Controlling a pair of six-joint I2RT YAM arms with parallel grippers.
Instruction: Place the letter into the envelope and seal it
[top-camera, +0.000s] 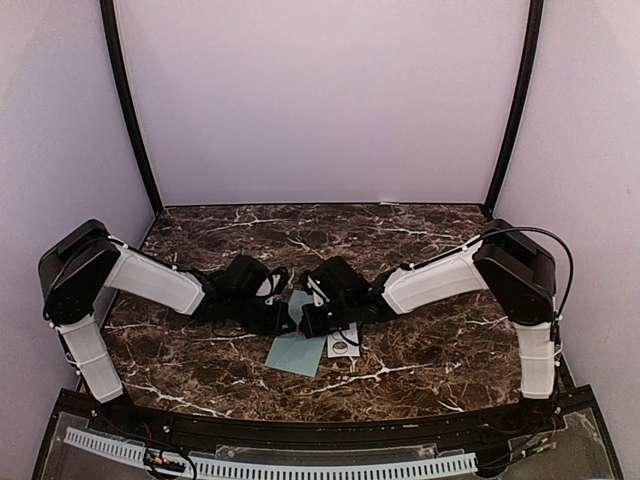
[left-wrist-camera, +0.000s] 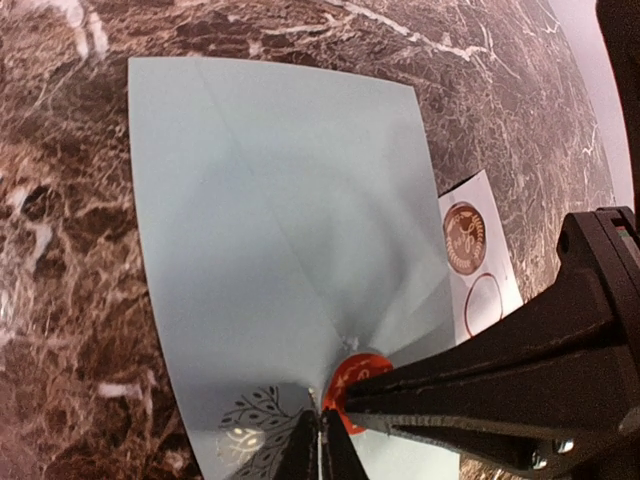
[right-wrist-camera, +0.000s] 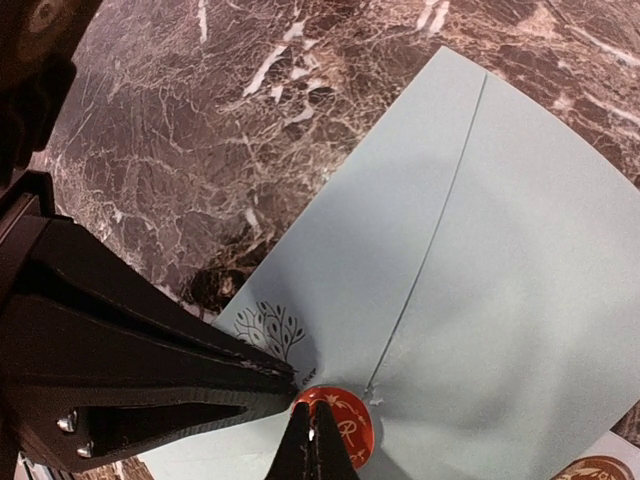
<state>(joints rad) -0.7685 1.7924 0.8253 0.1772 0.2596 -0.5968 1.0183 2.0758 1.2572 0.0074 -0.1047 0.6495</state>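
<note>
the envelope (top-camera: 296, 350) lies flat on the marble table (top-camera: 440, 340), a little toward 6 o'clock from the table's middle, and is folded shut. a red round sticker (left-wrist-camera: 357, 382) sits where its folds meet. the white sticker strip (left-wrist-camera: 478, 270) lies right beside the envelope's 3 o'clock edge in the top view.

the left gripper (left-wrist-camera: 320, 445) has its jaws closed almost to nothing, tips down at the sticker's rim. i cannot tell whether a bit of the sticker is nipped between them. the right gripper (right-wrist-camera: 315, 448) is closed tight with nothing visible between its jaws, and its tips meet the sticker from the opposite side.

the envelope looks like thin, light paper. faint wrinkles fan out from the sticker, so it likely dents under a hard push. on polished marble it would probably slide at a sideways nudge. pressing straight down seems safer than pinching. one tip could pin the paper near the seal while the other rubs the sticker flat. if it must be lifted, a free corner at 12 o'clock, away from the seal, looks the best hold.
</note>
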